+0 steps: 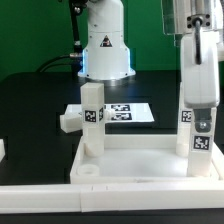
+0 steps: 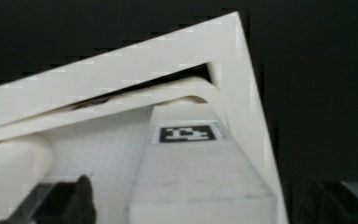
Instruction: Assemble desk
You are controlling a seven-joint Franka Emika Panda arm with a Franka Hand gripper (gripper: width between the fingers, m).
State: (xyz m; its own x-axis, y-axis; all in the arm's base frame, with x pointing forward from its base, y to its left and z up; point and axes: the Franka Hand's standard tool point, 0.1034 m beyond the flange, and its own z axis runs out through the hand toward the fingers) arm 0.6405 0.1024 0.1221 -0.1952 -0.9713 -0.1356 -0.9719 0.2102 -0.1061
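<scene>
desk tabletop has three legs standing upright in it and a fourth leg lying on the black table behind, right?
Yes: three legs do stand upright in the tabletop, and the exterior view shows the fourth leg lying on the black table behind.

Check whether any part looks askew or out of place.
Nothing looks damaged. One white plastic leg and a second white leg stand upright in the white rimmed tabletop's far corners. A third short white leg stands upright in its near right corner.
</scene>
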